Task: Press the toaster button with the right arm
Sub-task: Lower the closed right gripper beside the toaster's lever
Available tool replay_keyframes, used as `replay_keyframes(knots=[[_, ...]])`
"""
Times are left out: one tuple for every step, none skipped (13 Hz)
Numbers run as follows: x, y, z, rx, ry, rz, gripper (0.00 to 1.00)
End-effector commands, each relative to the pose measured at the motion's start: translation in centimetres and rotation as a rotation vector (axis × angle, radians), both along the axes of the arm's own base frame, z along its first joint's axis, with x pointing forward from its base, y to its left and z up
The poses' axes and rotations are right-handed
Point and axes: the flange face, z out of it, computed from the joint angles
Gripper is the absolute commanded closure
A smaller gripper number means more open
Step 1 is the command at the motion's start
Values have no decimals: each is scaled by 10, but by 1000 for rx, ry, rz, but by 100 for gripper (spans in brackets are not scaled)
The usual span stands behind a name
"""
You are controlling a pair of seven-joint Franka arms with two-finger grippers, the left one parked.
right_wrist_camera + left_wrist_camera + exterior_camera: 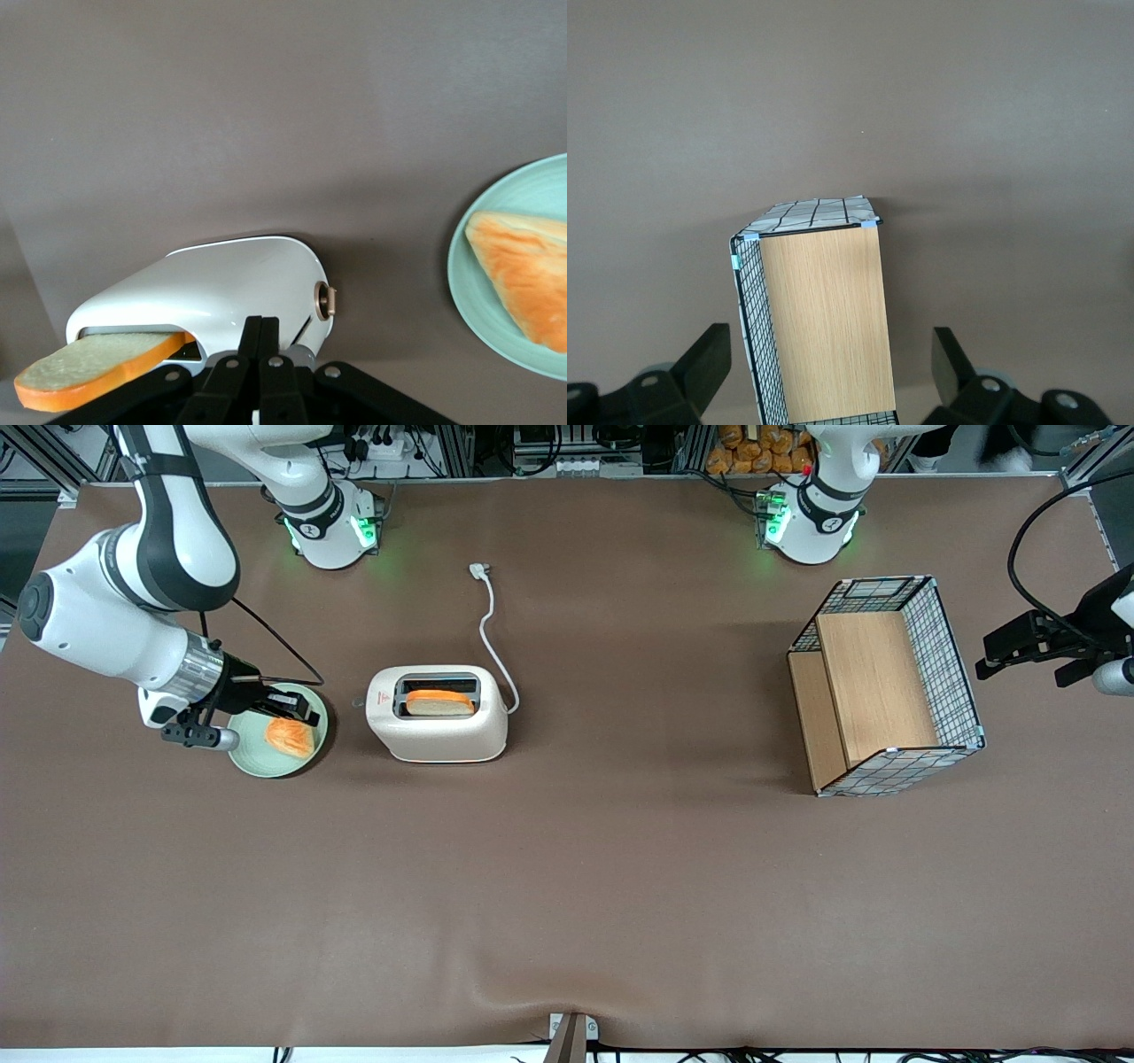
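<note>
Looking down from the front view, I find the toaster [438, 744] standing on the brown surface [567, 886], toward the working arm's end. One slice of bread [440, 704] stands up out of the slot nearer the camera. The toaster button [358, 702] shows as a small pale tab on the toaster's nine o'clock end. A white cord [490, 633] leaves the three o'clock end and runs toward twelve o'clock, ending in a plug [479, 569].

At nine o'clock from the toaster, just beside it, sits a pale green plate [266, 769] carrying an orange-crusted wedge of toast [290, 737]. The right arm [97, 624] reaches in from the ten o'clock direction. Its end effector [306, 710] hangs over the plate's twelve o'clock rim, pointing at the toaster's button end and apart from it. Far out at three o'clock, toward the parked arm's end, stands a wire basket [886, 691] with wooden boards inside.

From the left wrist view, I see only that basket [824, 319] on the surface.

From the right wrist view, the end effector [260, 323] is narrow, its fingers pressed together with nothing between them. Just ahead of them is the toaster's [230, 283] rounded end with a small brass-coloured knob [325, 301]. The bread slice [89, 372] juts out of its slot, and the plate [465, 274] with the wedge [523, 274] lies beside the toaster.
</note>
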Motion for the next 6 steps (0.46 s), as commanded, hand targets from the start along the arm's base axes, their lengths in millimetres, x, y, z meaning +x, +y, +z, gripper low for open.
replay_keyframes(knots=[[1,2,-12,18,-18,12,100],[1,2,-15,19,-11,11,100],[2,2,-17,31,-14,6,100],[2,3,-23,49,-17,23,100],[1,2,-27,77,-24,34,100],[-1,1,-33,102,-26,42,100]])
